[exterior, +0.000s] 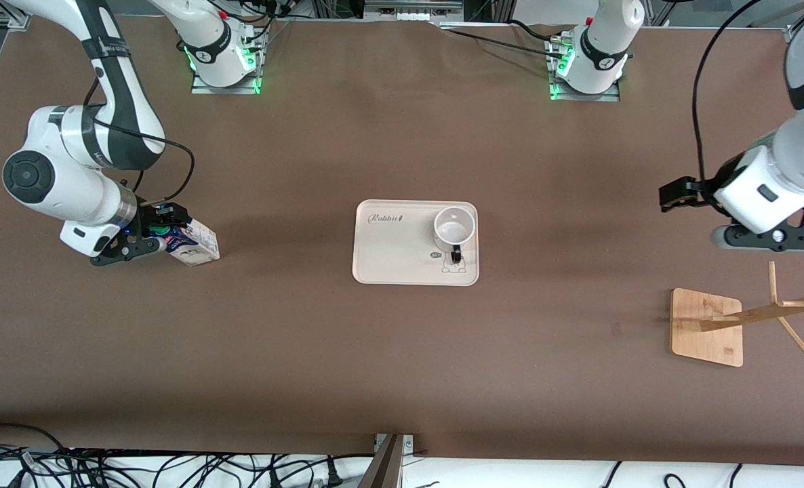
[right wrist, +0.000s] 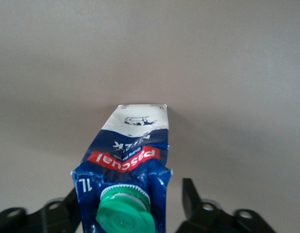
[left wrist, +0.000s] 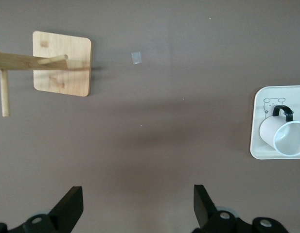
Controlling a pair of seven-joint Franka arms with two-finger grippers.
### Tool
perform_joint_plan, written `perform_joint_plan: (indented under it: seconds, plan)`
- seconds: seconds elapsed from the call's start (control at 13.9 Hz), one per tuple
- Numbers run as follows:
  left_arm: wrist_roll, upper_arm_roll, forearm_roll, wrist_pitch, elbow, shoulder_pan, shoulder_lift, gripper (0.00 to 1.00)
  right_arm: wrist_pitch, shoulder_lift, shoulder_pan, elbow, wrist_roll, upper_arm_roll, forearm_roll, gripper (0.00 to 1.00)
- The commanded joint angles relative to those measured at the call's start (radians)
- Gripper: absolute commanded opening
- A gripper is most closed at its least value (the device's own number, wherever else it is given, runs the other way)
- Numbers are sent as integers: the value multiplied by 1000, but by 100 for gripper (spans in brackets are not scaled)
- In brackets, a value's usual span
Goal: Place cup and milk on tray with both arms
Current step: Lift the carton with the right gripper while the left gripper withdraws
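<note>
The milk (exterior: 197, 245) stands on the worktop (exterior: 402, 352) toward the right arm's end, well apart from the tray (exterior: 388, 252), so it is the one item not yet delivered. The right tool (exterior: 161, 238) is set low around the carton's gabled top beside the green cap, which suits a pinch on the carton's narrow upper part. In the right wrist view its fingers (right wrist: 191, 199) flank the carton with a visible gap at one side, so the tool is partly open and no firm hold is confirmed. At the middle of the worktop, the cup (exterior: 455, 227) stands upright in the tray, in the corner toward the left arm's end, leaving the lettered part of the tray bare for the carton. The left tool (exterior: 680, 195) moves above bare worktop, fully open and holding nothing, with the wooden rack (exterior: 710, 325) near it.
</note>
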Motion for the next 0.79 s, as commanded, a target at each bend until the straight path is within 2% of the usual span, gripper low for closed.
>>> perform_joint_plan:
  seconds: [0.0,0.22,0.36,0.43,0.72]
  plan:
    - [129,34,-23,181,-201,29,-102,100,14,-2,3,-17,-14,-2,-3,30]
    - [163,103,-55,222,-224,2,-113,100,2,-8,3,9,-8,9,-3,30]
    - [157,213,-69,219,-250,-104,-131,100,-32,-13,3,43,-2,17,-1,30]
    - [160,246,-72,219,-250,-127,-131,100,-70,-14,3,76,1,32,2,30]
    - [160,246,-75,190,-215,-126,-110,100,-255,-11,40,222,128,83,3,31]
